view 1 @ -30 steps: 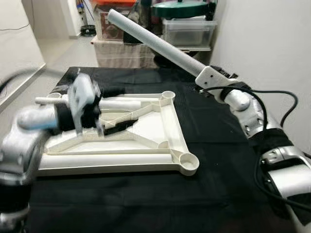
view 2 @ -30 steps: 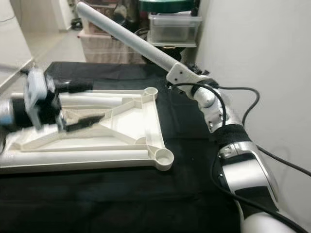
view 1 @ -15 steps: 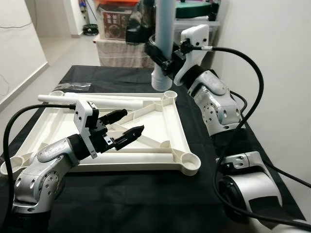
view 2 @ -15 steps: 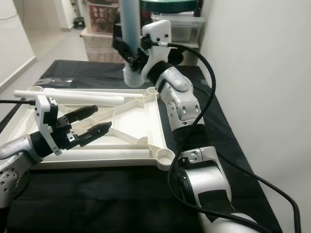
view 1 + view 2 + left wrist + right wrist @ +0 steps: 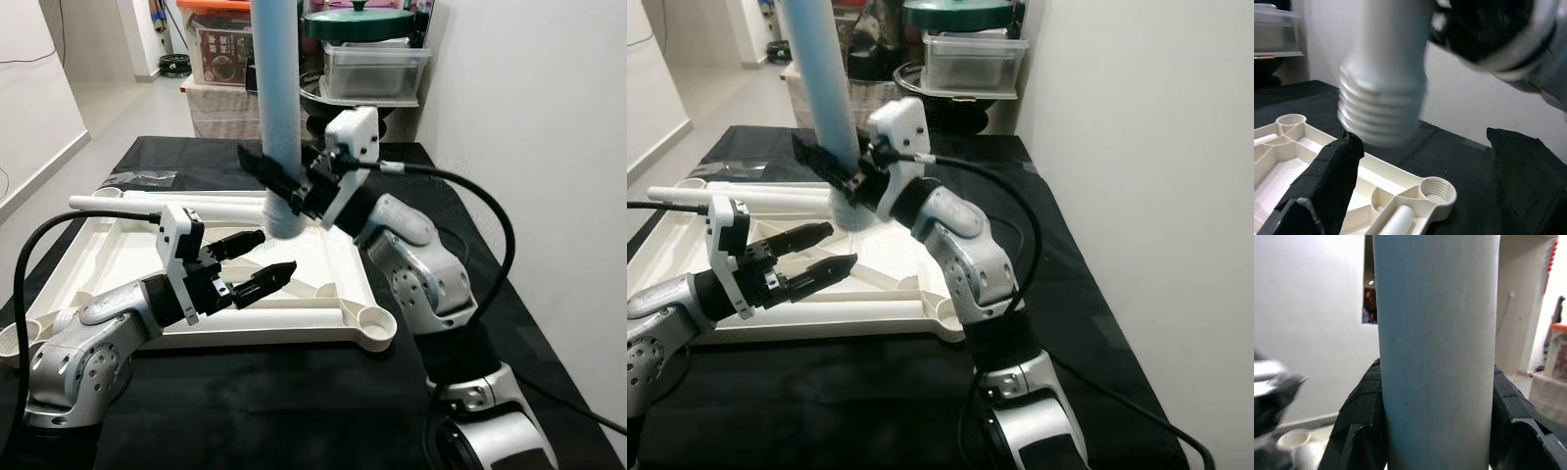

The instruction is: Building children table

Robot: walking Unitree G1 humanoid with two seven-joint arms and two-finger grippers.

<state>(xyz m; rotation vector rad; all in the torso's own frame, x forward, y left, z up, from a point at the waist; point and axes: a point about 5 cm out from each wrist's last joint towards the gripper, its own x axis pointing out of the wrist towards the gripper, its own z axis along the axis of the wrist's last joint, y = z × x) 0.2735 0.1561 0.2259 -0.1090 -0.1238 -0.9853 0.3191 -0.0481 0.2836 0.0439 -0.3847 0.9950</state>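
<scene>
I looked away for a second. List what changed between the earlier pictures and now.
The right gripper, clamped on the table leg throughout, swung it from slanting back toward the shelves to upright, then carried it from the far corner socket inward, over the tabletop frame. The left gripper steadied after a blurred move, open above the frame, holding nothing. The frame and the loose leg lying in it stayed put.

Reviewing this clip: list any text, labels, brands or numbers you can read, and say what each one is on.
None can be read.
The box with a printed front, behind the table: its lettering is too small and blurred.
The table leg, the upturned tabletop and both grippers: no markings visible.
</scene>
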